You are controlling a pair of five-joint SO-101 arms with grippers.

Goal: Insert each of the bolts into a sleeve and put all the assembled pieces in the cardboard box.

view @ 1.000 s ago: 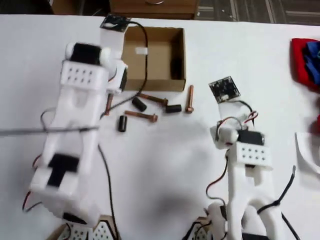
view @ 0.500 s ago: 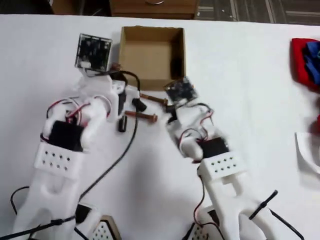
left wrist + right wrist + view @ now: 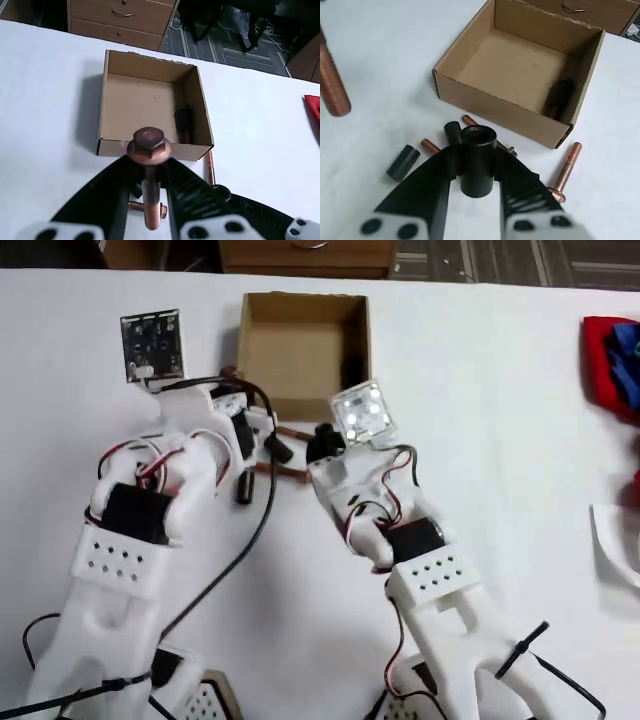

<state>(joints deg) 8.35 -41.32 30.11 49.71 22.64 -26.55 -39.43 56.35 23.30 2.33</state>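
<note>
My left gripper (image 3: 149, 167) is shut on a copper bolt (image 3: 149, 146), head up, just in front of the cardboard box (image 3: 135, 102). My right gripper (image 3: 477, 172) is shut on a black sleeve (image 3: 477, 160) held upright with its bore facing up. In the high view the two grippers stand close together before the box (image 3: 295, 350), the held sleeve (image 3: 325, 440) to the right of the left arm. One assembled piece (image 3: 559, 97) lies inside the box. Loose sleeves (image 3: 402, 162) and bolts (image 3: 565, 172) lie on the table in front of it.
A red cloth (image 3: 610, 355) and a white object (image 3: 615, 540) sit at the table's right edge. Black cables trail from both arms across the table. Wooden drawers (image 3: 120, 17) stand beyond the far edge.
The left arm came back from beside the box, took hold of a bolt and lifted it. The right arm swung left, took hold of a sleeve and lifted it.
</note>
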